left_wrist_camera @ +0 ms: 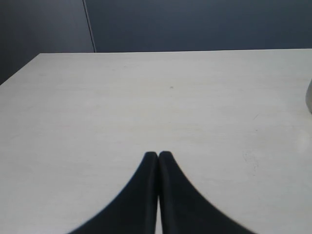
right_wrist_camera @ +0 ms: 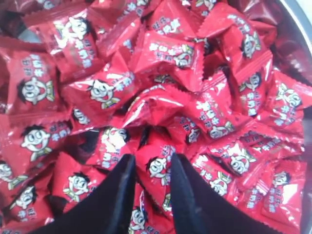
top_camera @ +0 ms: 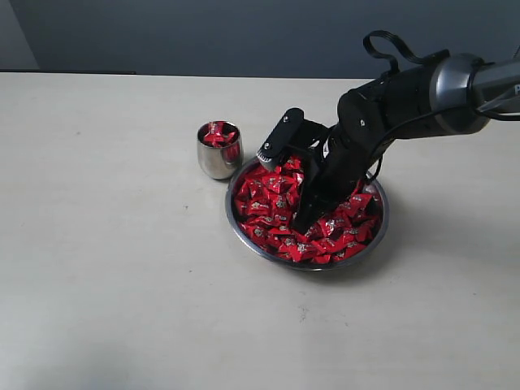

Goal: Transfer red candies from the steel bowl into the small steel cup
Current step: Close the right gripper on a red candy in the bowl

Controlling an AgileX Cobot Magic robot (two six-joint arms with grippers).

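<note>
The steel bowl (top_camera: pixel 380 223) sits right of the table's middle, heaped with red candies (top_camera: pixel 268 203). My right gripper (top_camera: pixel 302 223) reaches down towards the heap. In the right wrist view its gripper (right_wrist_camera: pixel 152 161) has its fingers part open just over the pile, with red candies seen between them but none gripped. The bowl's rim (right_wrist_camera: pixel 302 12) shows at one corner of that view. The small steel cup (top_camera: pixel 218 156) stands upright just left of the bowl, touching or nearly touching it, with a few red candies (top_camera: pixel 218 135) inside. My left gripper (left_wrist_camera: pixel 158 155) is shut and empty above bare table.
The pale table (top_camera: pixel 114 244) stretches wide to the left and front of the bowl. My right arm (top_camera: pixel 422 93) comes in from the upper right, over the bowl's far side. A dark wall runs behind the table's back edge (top_camera: pixel 162 75).
</note>
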